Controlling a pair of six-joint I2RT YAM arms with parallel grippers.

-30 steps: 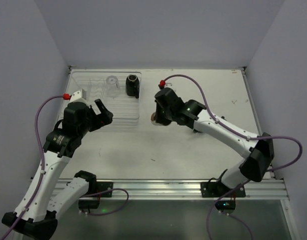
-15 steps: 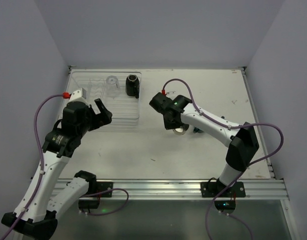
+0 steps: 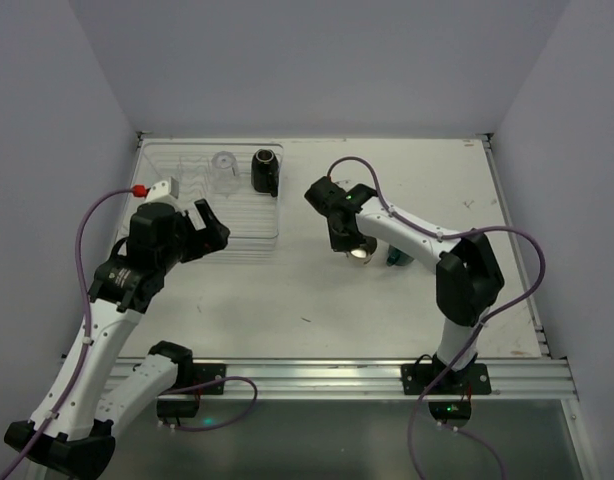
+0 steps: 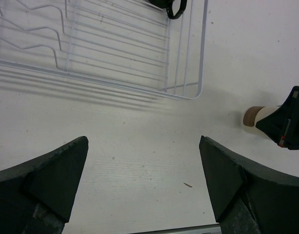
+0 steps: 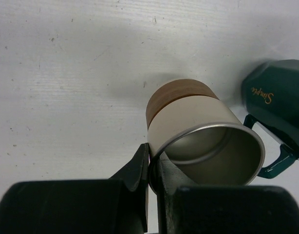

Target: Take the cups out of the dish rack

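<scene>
White tabletop (image 3: 287, 300) below, right pincer (image 5: 152, 163) clamps the cream cup (image 5: 188, 117) by its rim; left pincer (image 4: 142, 146) gapes.

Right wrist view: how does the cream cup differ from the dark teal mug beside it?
The cream cup is cream with a brown band; the teal mug is dark teal with gold lettering. The right tool pinches the cream cup's rim; the teal mug is ungripped. The teal mug shows a handle; the cream cup shows none. Both are outside the dish rack.

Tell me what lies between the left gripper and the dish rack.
Only bare white table: the left wrist view shows nothing else between the open left gripper and the near rim of the dish rack.
</scene>
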